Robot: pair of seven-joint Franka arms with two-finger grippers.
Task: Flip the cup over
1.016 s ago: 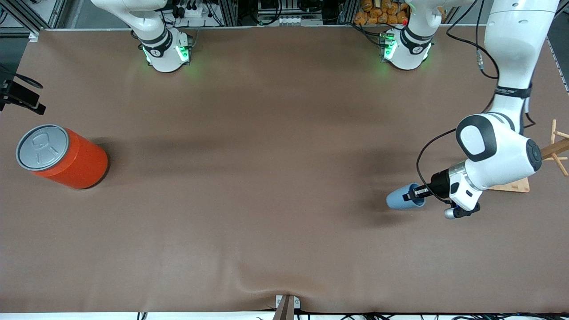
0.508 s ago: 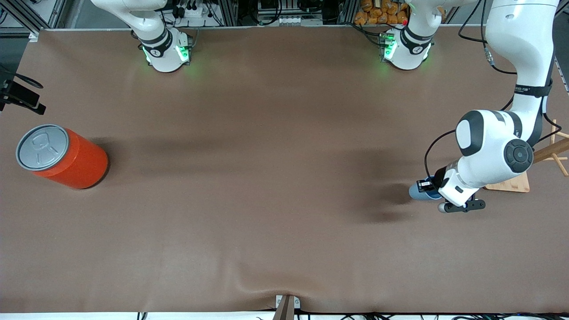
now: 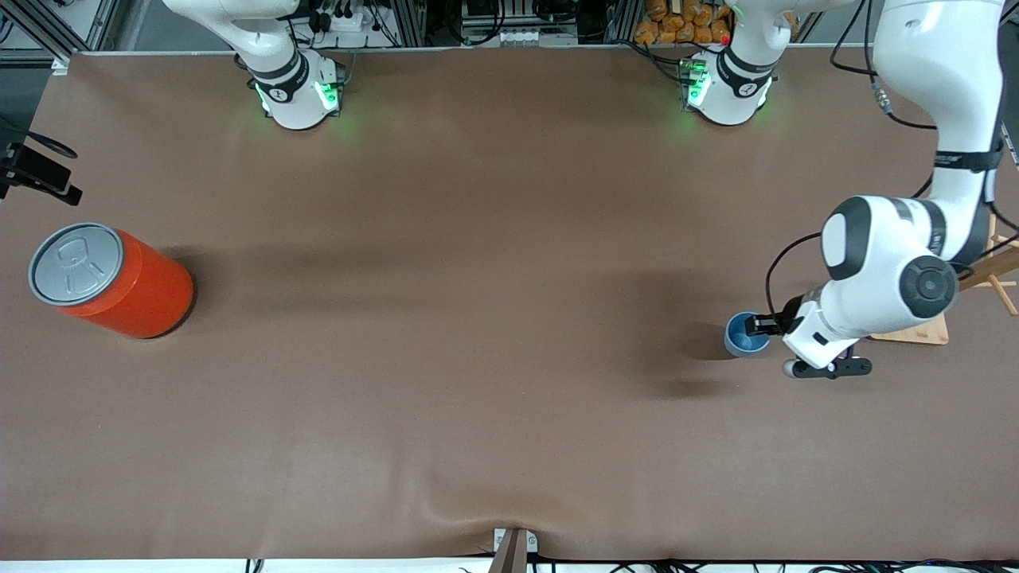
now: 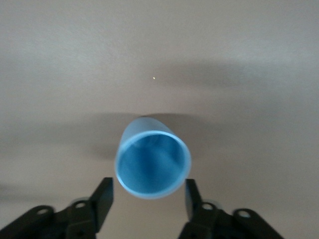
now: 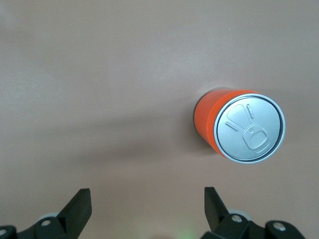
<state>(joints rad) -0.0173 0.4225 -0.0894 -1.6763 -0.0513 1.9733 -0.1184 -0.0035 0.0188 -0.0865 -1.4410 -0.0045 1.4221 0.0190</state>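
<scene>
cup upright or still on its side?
Upright: the cup shows its round dark-blue inside from above, mouth up, with the left gripper fingers open either side of it.

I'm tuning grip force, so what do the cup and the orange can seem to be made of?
The cup looks like matte plastic: even light-blue wall, thin rim, darker blue inside, no glare. It stands mouth-up between the left gripper's open fingers. The orange can has a smooth orange body, possibly painted metal or plastic, and a grey lid with a dull metallic sheen and stamped tab shapes.
</scene>
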